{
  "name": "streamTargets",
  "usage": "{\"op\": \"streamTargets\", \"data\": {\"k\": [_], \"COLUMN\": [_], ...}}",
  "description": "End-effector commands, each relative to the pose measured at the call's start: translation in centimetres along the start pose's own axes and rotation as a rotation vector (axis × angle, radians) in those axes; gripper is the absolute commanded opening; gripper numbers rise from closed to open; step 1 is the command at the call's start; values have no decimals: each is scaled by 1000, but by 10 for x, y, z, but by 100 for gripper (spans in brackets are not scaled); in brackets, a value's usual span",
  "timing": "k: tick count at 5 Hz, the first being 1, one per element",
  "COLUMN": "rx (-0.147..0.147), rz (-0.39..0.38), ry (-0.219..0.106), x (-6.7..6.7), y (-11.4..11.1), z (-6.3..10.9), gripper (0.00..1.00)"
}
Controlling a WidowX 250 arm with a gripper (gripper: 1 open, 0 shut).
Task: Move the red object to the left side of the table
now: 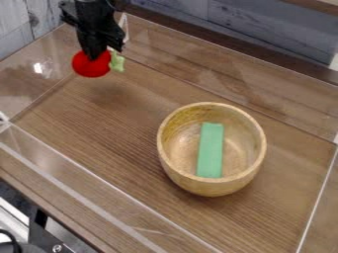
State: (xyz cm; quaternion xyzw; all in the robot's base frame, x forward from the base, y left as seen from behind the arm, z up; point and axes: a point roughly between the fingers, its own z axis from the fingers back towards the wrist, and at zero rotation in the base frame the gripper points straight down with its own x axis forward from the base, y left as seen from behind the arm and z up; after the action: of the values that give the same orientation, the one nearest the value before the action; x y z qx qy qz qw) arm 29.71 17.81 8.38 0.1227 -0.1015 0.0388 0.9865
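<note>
The red object, a small round bright-red toy fruit with a green leafy tip at its right, hangs at the far left part of the brown wood-grain table. My black gripper comes down from above and is shut on the fruit's top. Whether the fruit touches the tabletop cannot be told.
A wooden bowl sits right of centre with a flat green rectangular block lying in it. Low clear acrylic walls border the table on all sides. A grey panelled wall stands behind.
</note>
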Motion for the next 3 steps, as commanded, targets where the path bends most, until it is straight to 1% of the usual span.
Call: {"op": "streamTargets", "data": {"k": [1,2,3], "rx": [28,16,-2], "rz": [34,51,72], "ry": [-65,-71,-78], "x": [15,15,16], "y": [23,32,34], "z": [4,-7,-13], "gripper": [0,0,0]}}
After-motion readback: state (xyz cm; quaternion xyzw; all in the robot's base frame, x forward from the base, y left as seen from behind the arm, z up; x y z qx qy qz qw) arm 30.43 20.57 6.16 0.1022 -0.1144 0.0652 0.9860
